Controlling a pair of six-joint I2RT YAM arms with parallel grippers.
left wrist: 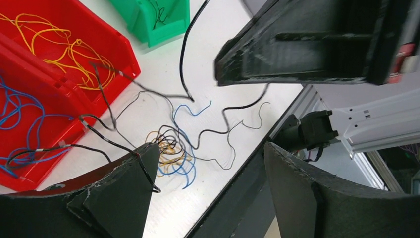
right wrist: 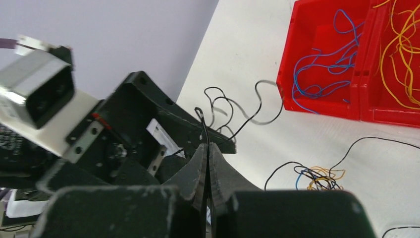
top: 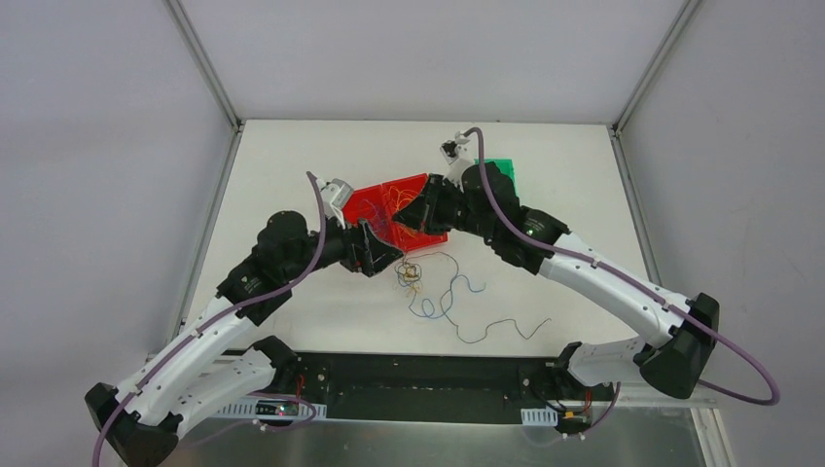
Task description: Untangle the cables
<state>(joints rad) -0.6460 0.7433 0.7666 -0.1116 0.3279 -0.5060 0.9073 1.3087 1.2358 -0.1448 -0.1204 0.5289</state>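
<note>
The cables form a small knot point(top: 411, 274) of orange, blue and black wire on the white table, with loose blue and black strands point(top: 457, 306) trailing toward the front. My left gripper point(left wrist: 212, 148) hangs open high above the table. One black cable point(left wrist: 146, 171) lies hooked over the tip of its left finger. My right gripper point(right wrist: 208, 148) is shut on a thin black cable point(right wrist: 203, 124) that rises out of its tips. In the top view the left gripper point(top: 384, 255) and the right gripper point(top: 418, 219) sit close together over the red bins.
Two red bins point(top: 375, 199) stand side by side and hold sorted cables, blue point(right wrist: 322, 74) and orange-yellow point(right wrist: 401, 54). A green bin point(left wrist: 148, 20) with a black strand in it stands further back. The table's front edge and dark rail point(left wrist: 237, 188) run well away from the knot.
</note>
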